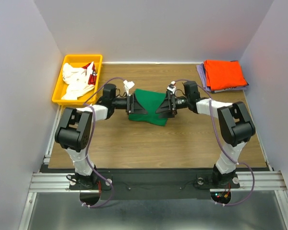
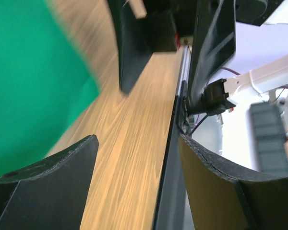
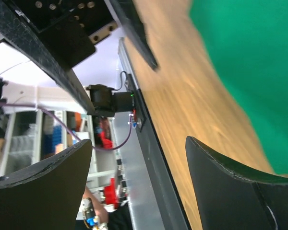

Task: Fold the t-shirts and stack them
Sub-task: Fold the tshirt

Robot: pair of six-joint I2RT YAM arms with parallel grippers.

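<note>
The green t-shirt (image 1: 148, 111) lies at the centre of the frame on the wooden table (image 1: 149, 143), with the left gripper (image 1: 133, 104) at its left edge and the right gripper (image 1: 170, 103) at its right edge, facing each other. Both wrist views show the fingers spread apart with bare wood and the table's edge between them and the cloth off to one side. The orange t-shirt (image 1: 224, 74) rests on the lavender one (image 1: 203, 76) at upper right, and the white ones (image 1: 77, 81) sit in the yellow bin (image 1: 57, 91) at upper left.

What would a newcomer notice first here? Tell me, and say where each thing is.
The bright green cloth t-shirt lying mid-table, with the left claw and right claw open at its two sides. Next, the folded orange t-shirt atop a pale lavender one in the far right corner, and the yellow plastic bin of white-and-red shirts far left.
</note>
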